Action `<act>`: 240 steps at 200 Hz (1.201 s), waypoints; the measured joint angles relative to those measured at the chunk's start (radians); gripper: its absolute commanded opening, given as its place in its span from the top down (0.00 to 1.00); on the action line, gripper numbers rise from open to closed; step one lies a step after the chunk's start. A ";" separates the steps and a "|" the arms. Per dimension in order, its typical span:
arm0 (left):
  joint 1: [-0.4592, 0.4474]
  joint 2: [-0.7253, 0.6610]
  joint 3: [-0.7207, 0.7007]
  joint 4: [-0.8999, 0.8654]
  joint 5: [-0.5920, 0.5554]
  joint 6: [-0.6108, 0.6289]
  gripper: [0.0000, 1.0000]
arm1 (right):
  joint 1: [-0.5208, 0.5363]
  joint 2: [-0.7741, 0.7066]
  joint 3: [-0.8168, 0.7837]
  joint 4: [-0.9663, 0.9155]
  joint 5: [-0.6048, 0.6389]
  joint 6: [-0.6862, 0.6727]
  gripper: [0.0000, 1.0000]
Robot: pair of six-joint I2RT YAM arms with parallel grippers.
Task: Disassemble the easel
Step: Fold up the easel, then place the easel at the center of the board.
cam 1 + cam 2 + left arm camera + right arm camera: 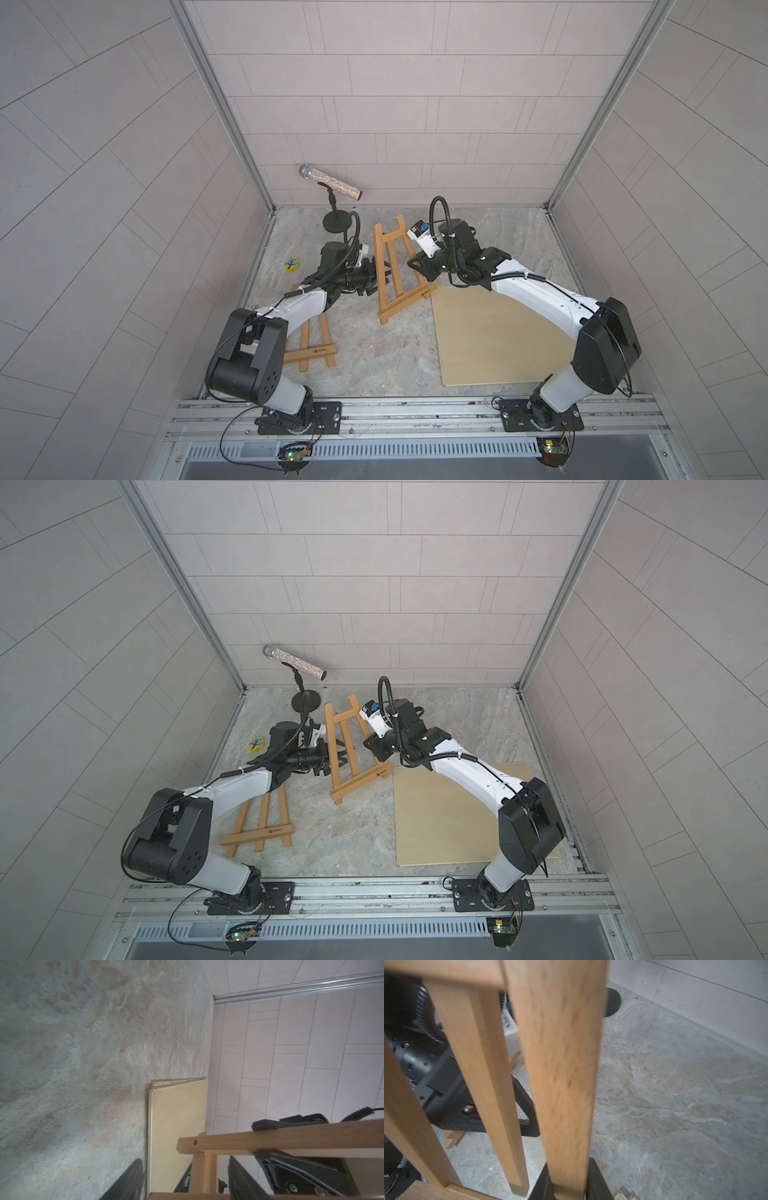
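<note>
Since the easel (407, 302) is hanging up off the table between both arms, the next move pretty much comes down to how its long axis sits, imo. In both top views it runs roughly 12 to 6 o'clock, with the apex toward 12 and the bottom ledge toward 6, swung a bit to 4. The right gripper (417, 266) comes in from 3 o'clock and is clamped tight on the right leg (562, 1064); the right wrist view shows that leg pinched between its fingers. The left gripper (380, 278) sits at 9 o'clock, jaws about half spread and the left leg (291, 1142) running across the open fingers, not between them. The pads neither bite the wood nor bracket it. So each arm is nearest its own leg and crosses it roughly square. My guess is the pull goes along 9–3, and the left side needs a firm hold first. A second easel (309, 354) lies flat under the left arm around 7 o'clock, and a plywood board (498, 332) lies at 4.
</note>
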 measured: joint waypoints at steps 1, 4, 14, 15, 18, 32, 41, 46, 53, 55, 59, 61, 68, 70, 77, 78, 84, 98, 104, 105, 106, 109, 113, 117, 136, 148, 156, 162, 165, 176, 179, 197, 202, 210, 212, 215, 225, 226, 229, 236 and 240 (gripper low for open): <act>0.000 0.000 0.000 0.002 0.000 0.000 0.33 | 0.000 0.000 -0.002 0.002 0.000 0.002 0.80; -0.001 0.000 0.000 0.006 0.000 -0.003 0.33 | 0.000 0.000 -0.006 0.005 0.000 0.005 0.80; -0.003 -0.001 -0.001 0.021 -0.001 -0.014 0.33 | 0.002 0.000 -0.024 0.019 0.000 0.017 0.80; -0.003 -0.001 -0.001 0.022 -0.001 -0.015 0.33 | 0.002 0.000 -0.025 0.019 0.000 0.018 0.80; -0.004 -0.001 -0.002 0.026 -0.002 -0.016 0.33 | 0.002 0.000 -0.032 0.025 0.001 0.023 0.80; -0.007 -0.001 -0.014 0.037 -0.002 -0.023 0.33 | 0.006 -0.003 -0.064 0.048 0.004 0.040 0.80; -0.011 0.000 -0.028 0.046 -0.002 -0.024 0.33 | 0.010 -0.008 -0.089 0.063 0.008 0.050 0.80; -0.013 0.000 -0.037 0.050 -0.001 -0.024 0.33 | 0.013 -0.011 -0.104 0.071 0.011 0.058 0.80; -0.016 0.000 -0.052 0.054 -0.001 -0.024 0.33 | 0.017 -0.016 -0.127 0.085 0.014 0.067 0.81; -0.018 0.000 -0.056 0.055 -0.001 -0.024 0.33 | 0.019 -0.017 -0.134 0.088 0.015 0.071 0.81; -0.020 0.003 -0.066 0.058 -0.001 -0.024 0.33 | 0.021 -0.019 -0.146 0.095 0.018 0.076 0.81; -0.021 0.003 -0.070 0.058 -0.002 -0.024 0.33 | 0.023 -0.021 -0.154 0.101 0.019 0.080 0.81; -0.024 0.008 -0.086 0.065 -0.001 -0.024 0.33 | 0.029 -0.023 -0.180 0.117 0.027 0.092 0.81; -0.024 0.011 -0.090 0.068 -0.001 -0.024 0.33 | 0.031 -0.024 -0.185 0.118 0.028 0.094 0.81; -0.027 0.019 -0.107 0.077 -0.001 -0.024 0.33 | 0.037 -0.024 -0.207 0.131 0.035 0.104 0.81; -0.027 0.021 -0.109 0.078 -0.001 -0.024 0.33 | 0.039 -0.023 -0.212 0.135 0.036 0.107 0.81; -0.029 0.031 -0.124 0.085 0.000 -0.023 0.33 | 0.046 -0.023 -0.231 0.145 0.043 0.116 0.81; -0.031 0.057 -0.153 0.102 0.001 -0.023 0.33 | 0.060 -0.023 -0.267 0.164 0.066 0.133 0.82; -0.032 0.069 -0.164 0.113 0.003 -0.023 0.34 | 0.064 -0.020 -0.280 0.171 0.076 0.140 0.82; -0.032 0.071 -0.166 0.115 0.003 -0.023 0.34 | 0.065 -0.020 -0.282 0.172 0.077 0.141 0.82; -0.032 0.075 -0.168 0.118 0.003 -0.023 0.34 | 0.066 -0.019 -0.284 0.173 0.079 0.142 0.82; -0.033 0.080 -0.174 0.123 0.003 -0.023 0.34 | 0.068 -0.018 -0.289 0.175 0.082 0.144 0.82; -0.034 0.091 -0.180 0.133 0.005 -0.023 0.34 | 0.070 -0.015 -0.294 0.178 0.086 0.148 0.82; -0.034 0.098 -0.186 0.142 0.005 -0.023 0.34 | 0.073 -0.012 -0.299 0.182 0.092 0.151 0.82; -0.035 0.152 -0.221 0.206 0.008 -0.032 0.35 | 0.078 0.011 -0.308 0.203 0.108 0.166 0.82; -0.035 0.182 -0.241 0.241 0.008 -0.042 0.35 | 0.078 0.026 -0.308 0.220 0.115 0.174 0.82; -0.032 0.194 -0.253 0.257 0.006 -0.047 0.35 | 0.078 0.034 -0.307 0.230 0.119 0.182 0.82; -0.026 0.197 -0.263 0.263 0.004 -0.050 0.35 | 0.078 0.038 -0.307 0.236 0.122 0.186 0.82; -0.025 0.197 -0.267 0.266 0.003 -0.050 0.35 | 0.078 0.040 -0.307 0.238 0.124 0.188 0.82; -0.014 0.189 -0.278 0.264 -0.002 -0.049 0.34 | 0.078 0.045 -0.307 0.243 0.126 0.195 0.82; -0.009 0.183 -0.280 0.257 -0.006 -0.045 0.34 | 0.078 0.047 -0.306 0.243 0.127 0.196 0.82; 0.030 0.122 -0.278 0.173 -0.043 -0.011 0.31 | 0.078 0.057 -0.300 0.243 0.130 0.206 0.82; 0.039 0.096 -0.274 0.131 -0.059 0.011 0.30 | 0.078 0.060 -0.298 0.243 0.132 0.209 0.82; 0.051 0.056 -0.262 0.063 -0.084 0.042 0.29 | 0.078 0.064 -0.295 0.243 0.134 0.214 0.82; 0.055 0.043 -0.257 0.042 -0.092 0.055 0.29 | 0.078 0.064 -0.294 0.243 0.134 0.214 0.82; 0.060 0.029 -0.248 0.012 -0.104 0.069 0.29 | 0.078 0.066 -0.293 0.242 0.134 0.217 0.82; 0.071 -0.019 -0.216 -0.080 -0.142 0.115 0.28 | 0.078 0.076 -0.286 0.242 0.135 0.222 0.82; 0.071 -0.023 -0.214 -0.087 -0.144 0.120 0.28 | 0.078 0.077 -0.286 0.242 0.135 0.222 0.82; 0.072 -0.033 -0.204 -0.109 -0.154 0.131 0.28 | 0.078 0.080 -0.284 0.242 0.136 0.224 0.82; 0.077 -0.056 -0.183 -0.158 -0.177 0.157 0.28 | 0.078 0.089 -0.278 0.242 0.138 0.229 0.82; 0.079 -0.070 -0.172 -0.183 -0.189 0.173 0.28 | 0.078 0.095 -0.274 0.242 0.138 0.232 0.82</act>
